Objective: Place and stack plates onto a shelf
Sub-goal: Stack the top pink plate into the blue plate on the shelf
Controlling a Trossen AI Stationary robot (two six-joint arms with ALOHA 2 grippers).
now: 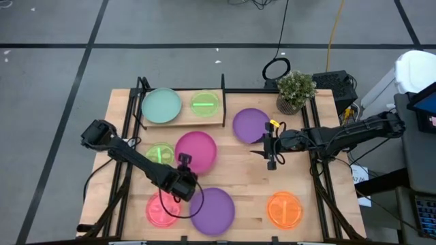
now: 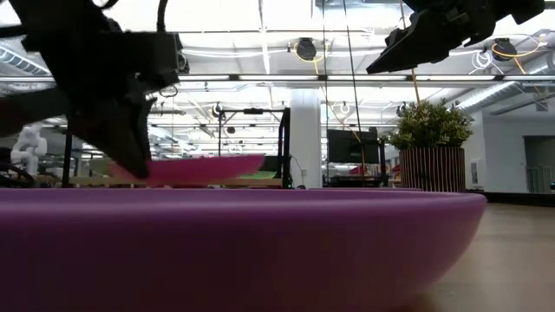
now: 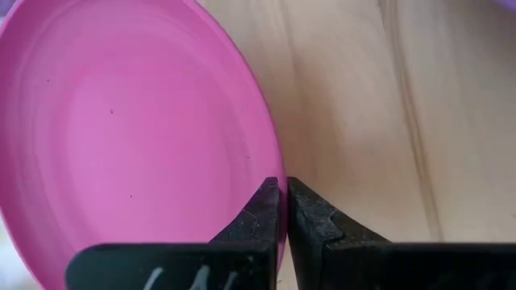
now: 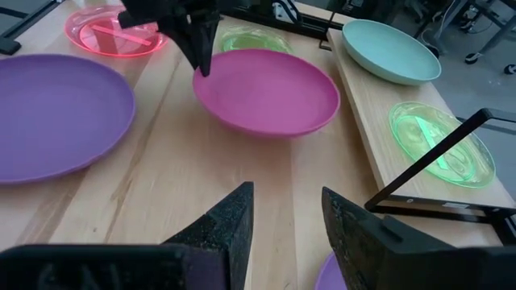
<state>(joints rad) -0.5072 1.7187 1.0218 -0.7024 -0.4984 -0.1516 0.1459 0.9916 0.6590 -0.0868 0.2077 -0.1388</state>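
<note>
My left gripper is shut on a magenta plate near the table's middle; it also shows in the right wrist view and the low view. My right gripper is open and empty to the right of that plate, above the table. The shelf stands at the far left and bears a mint-green plate and a neon green plate. Flat on the tabletop lie two purple plates, a neon green one, a pink-red one and an orange one. My left gripper pinches the magenta plate's rim on its near-left side, one finger over the plate's inside and one outside the rim. The fingers come from above, pointing down. The plate is about level and appears lifted off the tabletop.
A potted plant stands at the far right corner, behind the far purple plate. The shelf's black rod frame rises at its right end. Bare wood lies between the magenta plate, the near purple plate and the orange plate.
</note>
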